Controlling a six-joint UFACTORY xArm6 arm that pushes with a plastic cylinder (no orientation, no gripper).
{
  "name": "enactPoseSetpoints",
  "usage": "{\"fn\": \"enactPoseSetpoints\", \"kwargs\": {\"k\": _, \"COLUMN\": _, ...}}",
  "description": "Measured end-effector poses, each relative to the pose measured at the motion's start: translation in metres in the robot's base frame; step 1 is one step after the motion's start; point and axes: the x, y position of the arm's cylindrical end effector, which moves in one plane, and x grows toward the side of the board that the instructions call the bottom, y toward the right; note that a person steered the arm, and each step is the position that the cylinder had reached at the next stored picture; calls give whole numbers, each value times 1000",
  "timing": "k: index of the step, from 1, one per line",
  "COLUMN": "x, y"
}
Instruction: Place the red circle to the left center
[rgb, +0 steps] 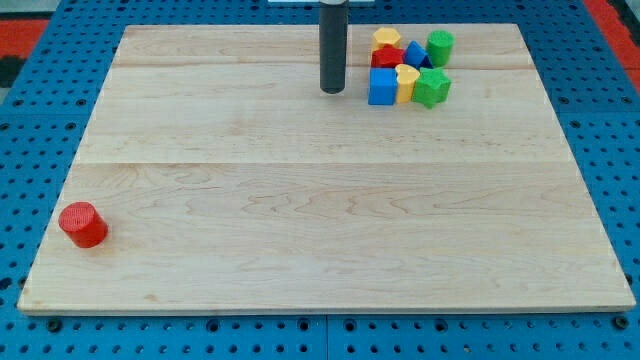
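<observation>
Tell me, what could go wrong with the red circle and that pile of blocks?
The red circle sits right by the board's left edge, near the view's bottom. A push from the wrong side might slide it off onto the blue pegboard.

My tip stands at the view's top, just left of the blue block and the cluster with the yellow block and green block. Drifting right could scatter them.

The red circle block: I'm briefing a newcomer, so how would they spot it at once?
Start at the wooden board and go to its bottom-left corner. The red circle block stands there alone, a short cylinder, far from my tip and the block cluster at the view's top.
</observation>
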Motion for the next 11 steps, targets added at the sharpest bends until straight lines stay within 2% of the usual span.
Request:
{"fn": "enactPoseSetpoints", "kwargs": {"k": 1, "x": 5, "y": 2}}
{"fn": "enactPoseSetpoints", "kwargs": {"k": 3, "x": 156, "y": -13}}
{"fn": "enactPoseSetpoints", "kwargs": {"k": 5, "x": 270, "y": -139}}
{"fn": "enactPoseSetpoints", "kwargs": {"k": 6, "x": 302, "y": -202}}
{"fn": "enactPoseSetpoints", "kwargs": {"k": 7, "x": 285, "y": -239}}
{"fn": "enactPoseSetpoints", "kwargs": {"k": 8, "x": 249, "y": -261}}
{"fn": "enactPoseSetpoints", "kwargs": {"k": 11, "x": 131, "y": -265}}
